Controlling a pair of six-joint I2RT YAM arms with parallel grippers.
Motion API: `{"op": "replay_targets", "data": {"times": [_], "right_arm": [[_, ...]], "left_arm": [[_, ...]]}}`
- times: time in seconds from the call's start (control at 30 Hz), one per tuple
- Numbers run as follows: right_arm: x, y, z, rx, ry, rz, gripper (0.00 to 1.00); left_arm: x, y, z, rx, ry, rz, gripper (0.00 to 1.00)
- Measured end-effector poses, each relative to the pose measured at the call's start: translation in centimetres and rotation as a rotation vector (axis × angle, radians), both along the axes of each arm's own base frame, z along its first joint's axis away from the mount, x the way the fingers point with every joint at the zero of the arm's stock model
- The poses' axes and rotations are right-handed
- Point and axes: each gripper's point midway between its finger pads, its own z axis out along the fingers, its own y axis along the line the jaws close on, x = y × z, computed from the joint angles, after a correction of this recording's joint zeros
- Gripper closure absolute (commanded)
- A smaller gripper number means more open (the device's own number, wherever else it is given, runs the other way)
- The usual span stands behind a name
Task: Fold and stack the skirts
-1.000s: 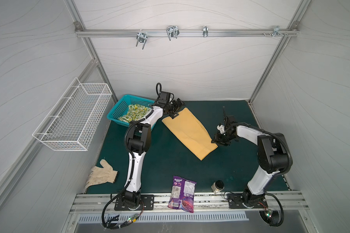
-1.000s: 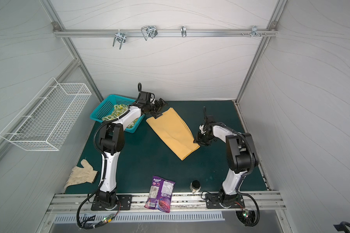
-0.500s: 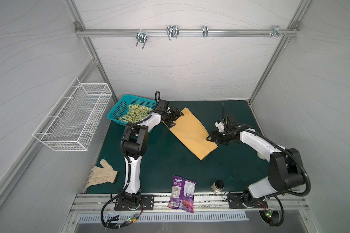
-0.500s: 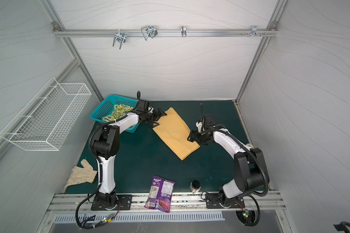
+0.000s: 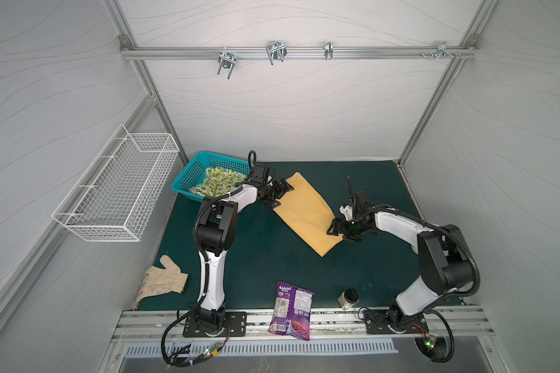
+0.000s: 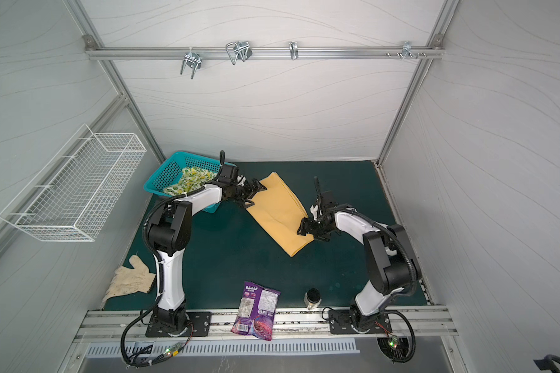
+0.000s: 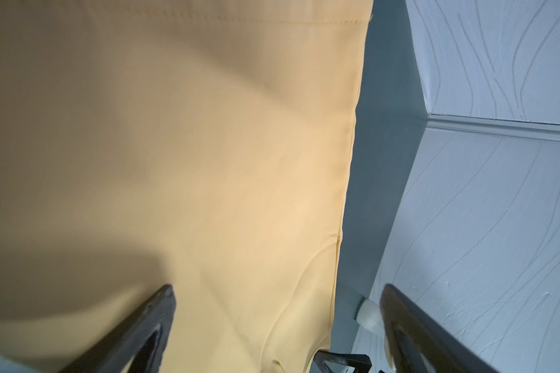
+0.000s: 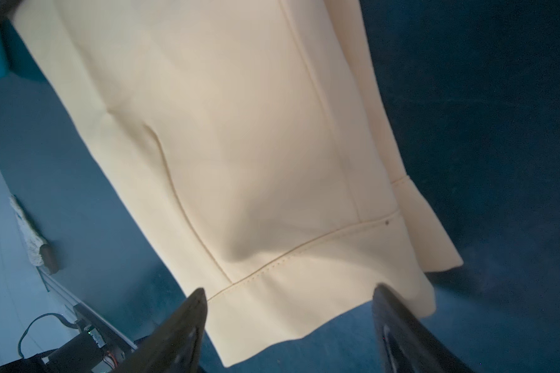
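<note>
The mustard-yellow skirt (image 5: pixel 306 213) (image 6: pixel 278 213) lies flat as a long strip, diagonal on the green mat. My left gripper (image 5: pixel 280 193) (image 6: pixel 254 193) hovers open over its far-left end. In the left wrist view the skirt (image 7: pixel 207 161) fills the space under the open left gripper (image 7: pixel 278 290). My right gripper (image 5: pixel 337 227) (image 6: pixel 306 227) is open at the skirt's near-right edge. In the right wrist view the stitched band of the skirt (image 8: pixel 240 145) lies between the spread fingers of the right gripper (image 8: pixel 289 289). The lemon-print skirt (image 5: pixel 215 184) (image 6: pixel 191 181) lies crumpled in the teal basket (image 5: pixel 188 176).
A purple snack bag (image 5: pixel 291 310) overlaps the front rail. A small jar (image 5: pixel 348 298) stands near the right arm's base. A cream work glove (image 5: pixel 162 284) lies at the front left. A white wire basket (image 5: pixel 120 190) hangs on the left wall.
The right gripper has opened wider and moved left onto the yellow skirt's near end. The left gripper has come nearer along the skirt's far end, still open.
</note>
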Motion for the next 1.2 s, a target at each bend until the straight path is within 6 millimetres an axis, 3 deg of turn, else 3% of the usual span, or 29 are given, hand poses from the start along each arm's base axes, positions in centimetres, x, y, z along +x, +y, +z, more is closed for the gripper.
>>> {"op": "replay_targets", "data": {"times": [0.27, 0.57, 0.77, 0.93, 1.07, 1.1, 1.2], "right_arm": [[2.1, -1.4, -0.8, 0.019, 0.015, -0.059, 0.21], [6.7, -2.3, -0.5, 0.005, -0.007, -0.095, 0.21], [9.9, -2.2, -0.5, -0.032, -0.021, -0.091, 0.21], [12.2, -2.4, -0.3, -0.075, -0.040, -0.084, 0.20], [13.6, -2.6, 1.0, -0.104, -0.071, -0.078, 0.20], [14.0, -2.6, 1.6, -0.108, -0.083, -0.076, 0.04], [14.7, -2.7, 3.1, -0.113, -0.125, -0.070, 0.01]], "left_arm": [[-0.8, 0.3, -1.4, 0.001, 0.005, 0.010, 0.01], [-4.1, 0.5, -1.9, -0.020, -0.016, 0.061, 0.01], [-8.1, -2.0, -2.0, -0.023, -0.047, 0.030, 0.01], [-13.6, -4.3, -1.9, -0.003, -0.062, -0.020, 0.01], [-16.7, -5.3, -1.6, 0.007, -0.069, -0.048, 0.01], [-17.1, -5.4, -1.2, 0.004, -0.076, -0.053, 0.01], [-17.3, -5.2, 0.3, -0.005, -0.105, -0.043, 0.01]]}}
